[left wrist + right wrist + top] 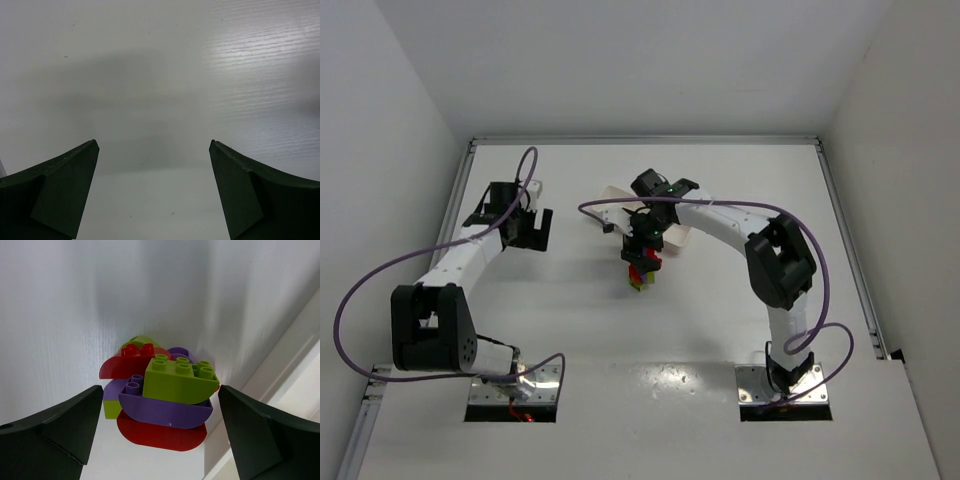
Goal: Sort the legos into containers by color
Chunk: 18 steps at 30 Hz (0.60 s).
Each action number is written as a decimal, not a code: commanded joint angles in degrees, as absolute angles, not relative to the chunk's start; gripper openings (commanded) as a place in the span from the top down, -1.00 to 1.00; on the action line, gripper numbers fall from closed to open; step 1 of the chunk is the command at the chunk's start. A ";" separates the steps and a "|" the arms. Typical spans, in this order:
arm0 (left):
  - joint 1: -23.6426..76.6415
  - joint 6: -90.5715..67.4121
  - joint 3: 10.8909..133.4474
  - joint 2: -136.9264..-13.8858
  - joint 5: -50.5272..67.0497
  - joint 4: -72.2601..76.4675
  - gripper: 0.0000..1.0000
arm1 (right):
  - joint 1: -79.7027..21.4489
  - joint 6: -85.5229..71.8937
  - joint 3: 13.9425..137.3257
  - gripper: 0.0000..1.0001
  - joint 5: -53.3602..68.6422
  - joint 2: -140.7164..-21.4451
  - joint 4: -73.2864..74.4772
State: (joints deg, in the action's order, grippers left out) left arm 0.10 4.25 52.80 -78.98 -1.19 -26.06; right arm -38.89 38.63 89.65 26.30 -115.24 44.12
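Observation:
The legos lie in one tight heap on the table, just near of the white tray, most of which is hidden under my right arm. In the right wrist view a yellow-green brick sits on a purple curved one. A red piece lies below them and another red one behind. My right gripper is open just above the heap, its fingers apart on either side of it, touching nothing. My left gripper is open over bare table, far left of the heap.
A white raised edge, seemingly the tray's rim, runs diagonally right beside the heap. White walls enclose the table on three sides. Purple cables loop from both arms. The arm bases sit at the near edge.

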 commanded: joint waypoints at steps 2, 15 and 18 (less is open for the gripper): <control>-0.62 4.92 54.84 -79.19 0.35 -24.70 -1.00 | -39.38 40.25 91.23 -0.94 26.81 -115.05 43.95; -0.62 5.54 54.32 -76.56 14.58 -24.70 -0.81 | -38.85 39.64 91.85 0.34 25.58 -112.68 44.99; -0.62 4.92 54.93 -74.45 23.00 -24.70 -0.81 | -38.85 38.59 93.08 0.55 26.89 -110.31 44.83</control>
